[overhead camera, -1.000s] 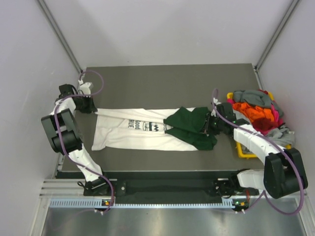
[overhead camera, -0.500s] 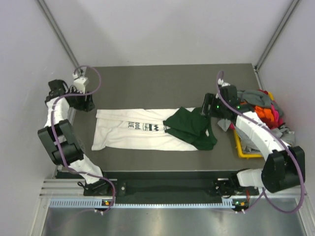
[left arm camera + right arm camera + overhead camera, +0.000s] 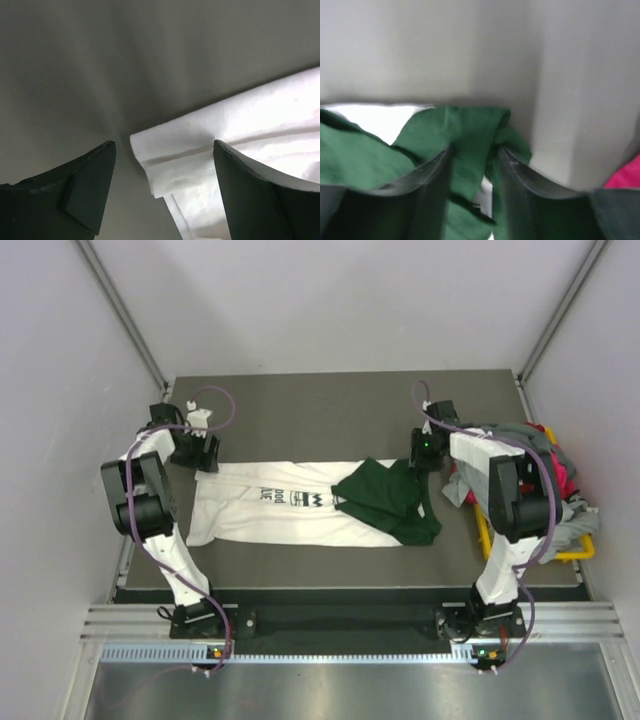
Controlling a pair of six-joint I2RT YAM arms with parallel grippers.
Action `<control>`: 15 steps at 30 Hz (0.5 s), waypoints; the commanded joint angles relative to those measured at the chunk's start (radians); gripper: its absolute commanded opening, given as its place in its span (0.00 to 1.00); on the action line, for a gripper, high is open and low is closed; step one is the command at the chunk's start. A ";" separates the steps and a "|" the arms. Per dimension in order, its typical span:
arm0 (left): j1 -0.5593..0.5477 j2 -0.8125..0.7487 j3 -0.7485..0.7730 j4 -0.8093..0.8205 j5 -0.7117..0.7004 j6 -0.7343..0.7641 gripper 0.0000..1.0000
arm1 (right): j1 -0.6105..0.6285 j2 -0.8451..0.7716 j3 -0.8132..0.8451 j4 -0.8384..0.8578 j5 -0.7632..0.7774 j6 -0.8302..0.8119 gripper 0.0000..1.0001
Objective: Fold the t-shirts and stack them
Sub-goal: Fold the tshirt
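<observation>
The white t-shirt with black print lies in a long strip across the table, its dark green part bunched at the right end. My left gripper is at the shirt's far left corner. In the left wrist view it stands open, the white corner lying between the fingers untouched. My right gripper is at the far right edge of the green part. In the right wrist view it is still partly open, closing over a fold of green cloth.
A yellow bin at the table's right edge holds a pile of other tees, grey and pink showing. Pink cloth shows at the right wrist view's edge. The dark table ends near both grippers.
The left gripper opened and moved right to the shirt's far left corner. The right gripper let go, swung up to the green part's far edge and narrowed on a fold.
</observation>
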 commanded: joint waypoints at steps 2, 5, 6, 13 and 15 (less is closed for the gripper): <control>0.000 -0.021 -0.075 0.024 0.004 0.015 0.79 | -0.015 0.022 0.034 0.045 -0.061 0.000 0.26; 0.001 -0.047 -0.157 0.006 0.045 0.047 0.47 | -0.015 0.059 0.069 0.066 -0.087 0.003 0.05; 0.006 -0.072 -0.178 -0.008 0.058 0.055 0.40 | -0.018 0.091 0.087 0.074 -0.093 0.001 0.01; 0.078 -0.196 -0.351 -0.112 0.135 0.142 0.00 | -0.021 0.320 0.480 0.140 -0.213 0.090 0.00; 0.078 -0.248 -0.391 -0.158 0.150 0.184 0.00 | -0.012 0.439 0.602 0.140 -0.215 0.128 0.00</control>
